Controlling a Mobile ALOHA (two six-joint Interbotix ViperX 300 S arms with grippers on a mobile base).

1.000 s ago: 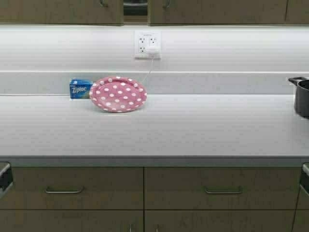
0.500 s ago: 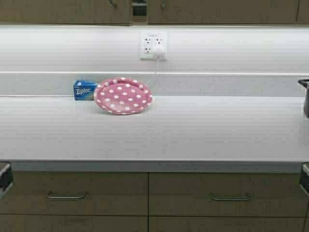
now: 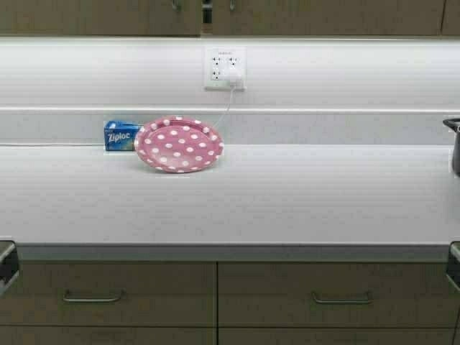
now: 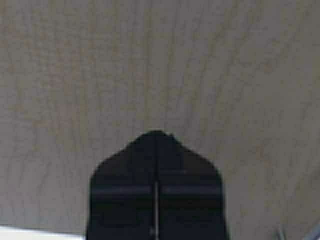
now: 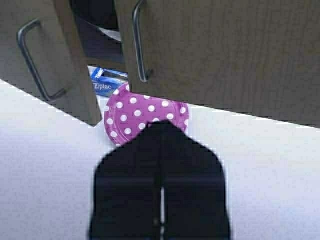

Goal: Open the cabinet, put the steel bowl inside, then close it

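Observation:
The cabinet [image 3: 108, 16] shows only as the lower edges of its tan doors along the top of the high view, with a thin dark gap [image 3: 207, 11] between two small handles. In the right wrist view the cabinet's left door [image 5: 47, 45] stands slightly ajar beside its right door [image 5: 225, 50]. A dark rounded shape that I cannot identify fills the gap. The steel bowl is hidden in every view. My right gripper [image 5: 161, 126] is shut and empty, high over the counter. My left gripper [image 4: 156, 136] is shut and empty, facing a wood-grain panel.
A pink dotted plate [image 3: 179, 144] leans at the back of the white counter [image 3: 287, 194], next to a blue Ziploc box [image 3: 121, 135]. A wall outlet with a plug [image 3: 225, 68] is above. A black pot [image 3: 456, 147] sits at the right edge. Drawers [image 3: 108, 291] run below.
The robot's base has moved: the whole scene slid down and a little sideways in the high view. The dark gap between the cabinet doors looks much narrower now.

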